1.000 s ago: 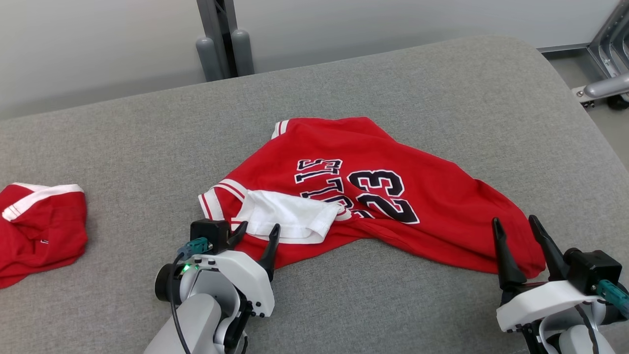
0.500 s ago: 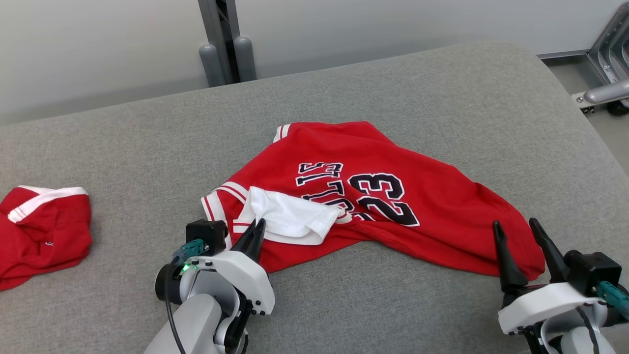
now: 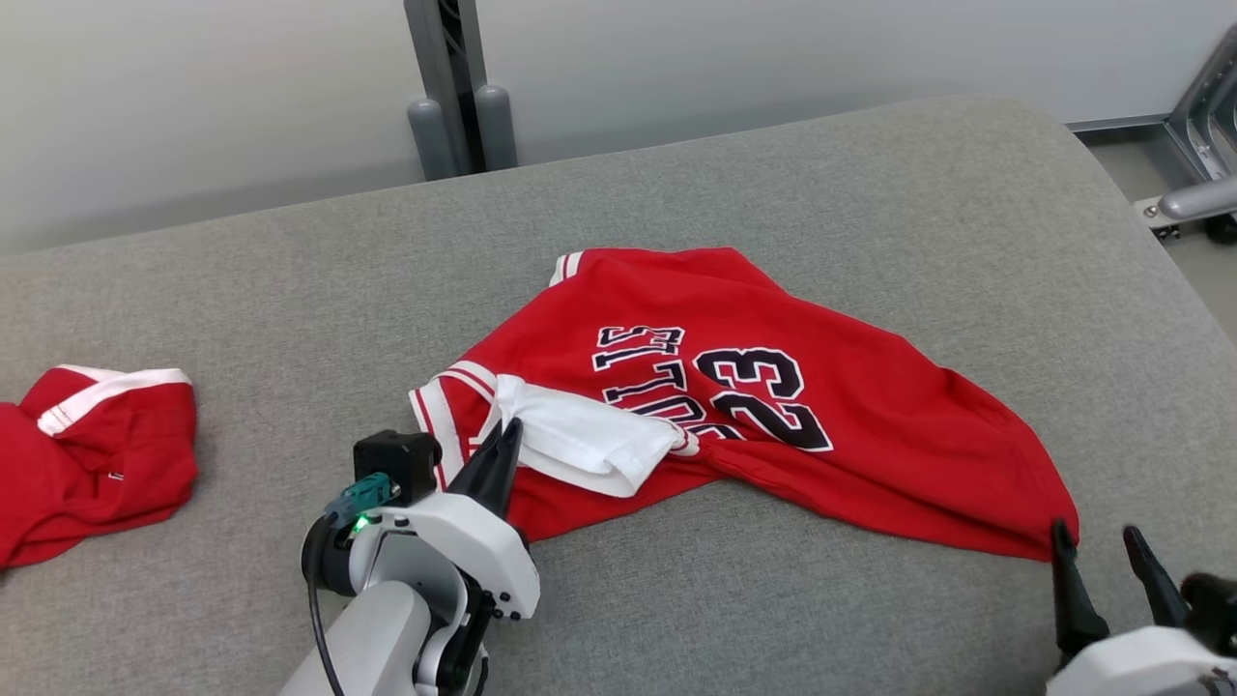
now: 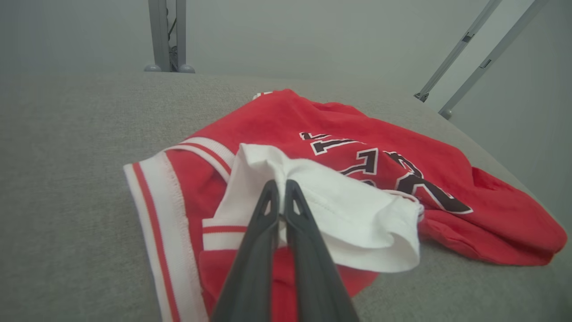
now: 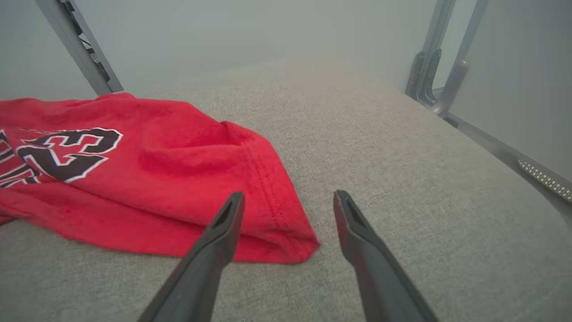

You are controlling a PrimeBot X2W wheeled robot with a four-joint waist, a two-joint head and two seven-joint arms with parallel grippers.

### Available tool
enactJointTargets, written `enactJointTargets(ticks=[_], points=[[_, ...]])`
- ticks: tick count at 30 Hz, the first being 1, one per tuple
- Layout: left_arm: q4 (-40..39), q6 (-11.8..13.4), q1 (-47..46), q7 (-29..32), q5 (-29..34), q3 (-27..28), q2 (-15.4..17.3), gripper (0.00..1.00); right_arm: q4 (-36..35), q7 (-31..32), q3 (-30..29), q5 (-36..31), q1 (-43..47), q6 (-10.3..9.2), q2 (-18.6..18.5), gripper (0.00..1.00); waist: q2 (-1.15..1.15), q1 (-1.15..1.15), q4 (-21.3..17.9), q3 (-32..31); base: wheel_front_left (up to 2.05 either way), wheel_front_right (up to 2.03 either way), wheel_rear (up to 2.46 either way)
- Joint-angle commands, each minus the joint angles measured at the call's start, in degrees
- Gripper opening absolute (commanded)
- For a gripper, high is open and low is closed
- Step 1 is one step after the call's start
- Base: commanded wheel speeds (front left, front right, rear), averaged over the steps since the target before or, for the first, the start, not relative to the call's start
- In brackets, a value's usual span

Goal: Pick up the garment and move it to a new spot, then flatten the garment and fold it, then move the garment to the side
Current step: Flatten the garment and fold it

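The garment [image 3: 850,435] is a red jersey with a dark "23" and white-striped trim, lying crumpled on the grey padded surface [image 3: 773,193]. A white fold [image 3: 589,440] of it lies turned over at its near left. My left gripper [image 3: 504,440] is shut on that white fold; the left wrist view shows the closed fingertips [image 4: 272,190] pinching the white cloth [image 4: 357,210]. My right gripper [image 3: 1097,541] stands open just short of the garment's near right corner [image 3: 1058,512]. In the right wrist view the red hem corner [image 5: 286,241] lies between and just ahead of its spread fingers [image 5: 223,223].
Another red garment with white trim [image 3: 97,454] lies bunched at the far left of the surface. A grey metal post [image 3: 454,87] rises behind the back edge, and a metal frame [image 3: 1198,145] stands off the right side.
My left gripper has shut on the garment's white fold. The right gripper has drawn back from over the red corner to just short of it. The head camera has shifted slightly.
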Motion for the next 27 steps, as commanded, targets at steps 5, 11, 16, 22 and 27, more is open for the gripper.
enactJointTargets(ticks=[5, 11, 16, 22, 27], points=[[-1.6, 0.7, 1.3, 0.5, -0.2, -0.1, 0.8, 0.00, 4.0, -0.5, -1.9, 1.3, 0.9, 0.00, -0.2, 1.00, 0.00, 0.00, 0.8, -0.2, 0.00, 0.00, 0.00], [-3.6, 1.5, 1.7, 1.4, -0.1, -0.5, 1.6, 0.00, 9.1, -0.8, -1.9, 5.5, -1.3, 0.00, 0.0, 1.00, 0.00, 0.00, 1.5, 0.0, 0.00, 0.00, 0.00], [-5.2, 2.1, 2.2, 2.2, 0.2, -0.8, 2.1, 0.00, 12.6, -1.2, -1.3, 7.9, -3.4, 0.00, -0.7, 1.00, 0.00, 0.00, 2.4, 0.3, 0.00, 0.00, 0.00], [-6.9, 2.6, 2.4, 3.1, 0.4, -1.2, 3.0, 0.00, 16.1, -1.6, -0.5, 10.2, -5.5, 0.00, -1.7, 1.00, 0.00, 0.00, 3.4, 0.9, 0.00, 0.00, 0.00], [-8.1, 3.0, 2.7, 3.5, 0.5, -1.5, 3.3, 0.00, 18.1, -1.6, 0.6, 11.9, -6.7, 0.00, -2.2, 1.00, 0.00, 0.00, 4.0, 1.3, 0.00, 0.00, 0.00]])
